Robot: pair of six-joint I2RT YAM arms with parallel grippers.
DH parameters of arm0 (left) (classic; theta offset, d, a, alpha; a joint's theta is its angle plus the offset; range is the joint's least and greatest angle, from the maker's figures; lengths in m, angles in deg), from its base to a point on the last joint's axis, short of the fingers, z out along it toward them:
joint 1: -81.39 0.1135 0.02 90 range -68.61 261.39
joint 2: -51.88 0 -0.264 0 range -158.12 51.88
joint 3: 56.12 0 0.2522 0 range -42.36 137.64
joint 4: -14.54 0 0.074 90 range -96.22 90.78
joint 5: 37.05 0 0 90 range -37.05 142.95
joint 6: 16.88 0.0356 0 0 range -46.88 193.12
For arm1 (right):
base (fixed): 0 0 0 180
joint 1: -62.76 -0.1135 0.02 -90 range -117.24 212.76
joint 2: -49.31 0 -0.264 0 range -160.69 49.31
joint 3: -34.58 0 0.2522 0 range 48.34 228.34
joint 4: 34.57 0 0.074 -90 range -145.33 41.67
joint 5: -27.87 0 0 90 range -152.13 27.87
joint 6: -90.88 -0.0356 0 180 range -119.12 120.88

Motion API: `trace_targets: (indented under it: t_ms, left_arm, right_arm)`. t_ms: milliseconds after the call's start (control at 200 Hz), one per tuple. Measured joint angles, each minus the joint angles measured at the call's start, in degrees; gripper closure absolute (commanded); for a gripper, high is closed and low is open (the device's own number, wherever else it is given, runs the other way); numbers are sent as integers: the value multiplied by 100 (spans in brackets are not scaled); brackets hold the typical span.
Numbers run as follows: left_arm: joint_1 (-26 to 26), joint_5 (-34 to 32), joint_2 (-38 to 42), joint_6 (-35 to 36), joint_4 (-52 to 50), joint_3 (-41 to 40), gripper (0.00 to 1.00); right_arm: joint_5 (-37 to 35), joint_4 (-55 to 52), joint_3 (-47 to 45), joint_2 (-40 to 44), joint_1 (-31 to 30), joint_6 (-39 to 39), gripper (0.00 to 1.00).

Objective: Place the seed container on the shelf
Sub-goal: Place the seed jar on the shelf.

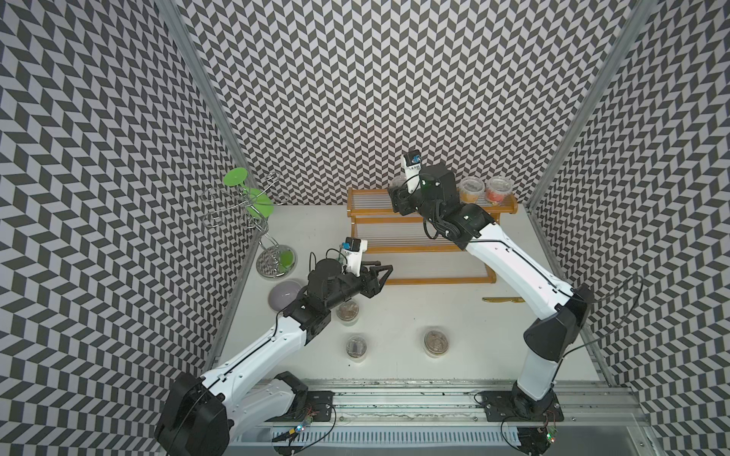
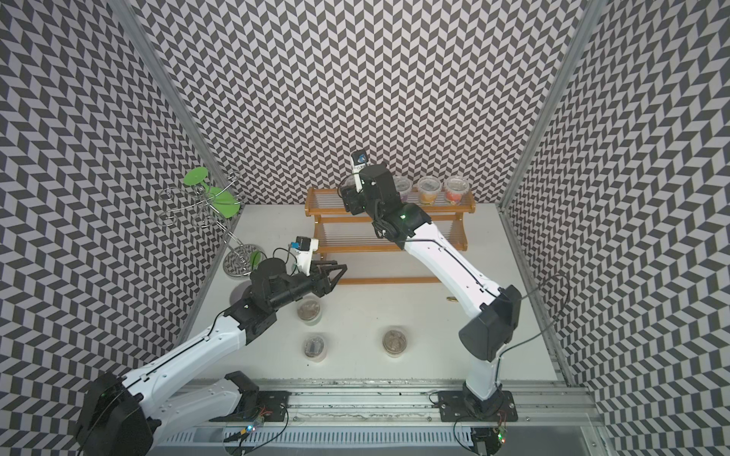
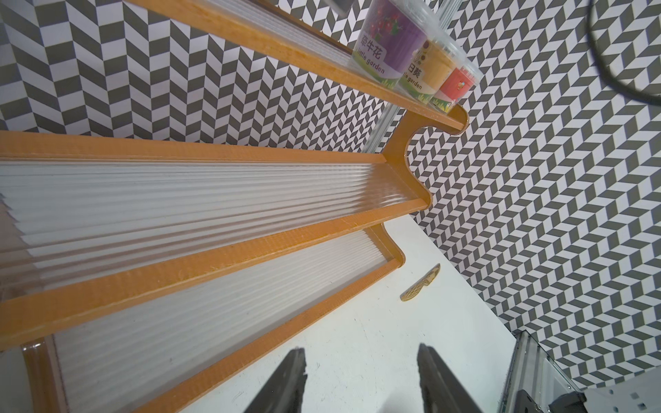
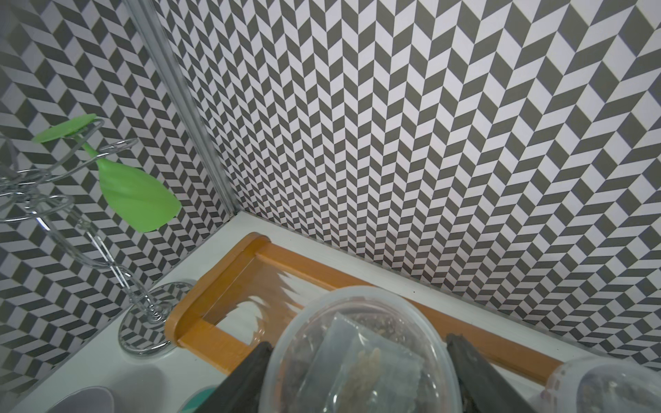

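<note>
The shelf [image 1: 434, 281] [image 2: 385, 281], an orange-framed stepped rack with clear ribbed tiers, stands against the back wall. My right gripper [image 1: 399, 197] [image 4: 359, 341] is shut on a seed container [image 4: 361, 357] [image 2: 347, 183], a clear lidded tub, over the left part of the top tier. I cannot tell whether the tub rests on the tier. Purple [image 3: 390, 39], yellow [image 3: 434, 69] and red [image 3: 458, 85] containers stand on that tier's right end. My left gripper [image 1: 385, 272] [image 3: 361, 354] is open and empty, well above the table by the bottom tier's front rail.
Three more clear tubs stand on the table [image 1: 347, 310] [image 1: 356, 346] [image 1: 436, 341]. A silver wire stand [image 1: 253, 201] with green glasses and a grey bowl [image 1: 284, 294] are at the left wall. A gold knife-shaped piece [image 1: 503, 300] lies in front of the shelf's right end.
</note>
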Motion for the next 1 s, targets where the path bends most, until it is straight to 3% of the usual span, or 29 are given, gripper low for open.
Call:
trace_targets:
  t_ms: [1001]
  left_arm:
    - [0, -59, 151, 74, -103, 11, 44]
  right_arm:
    - [-103, -313, 195, -332, 315, 168, 24]
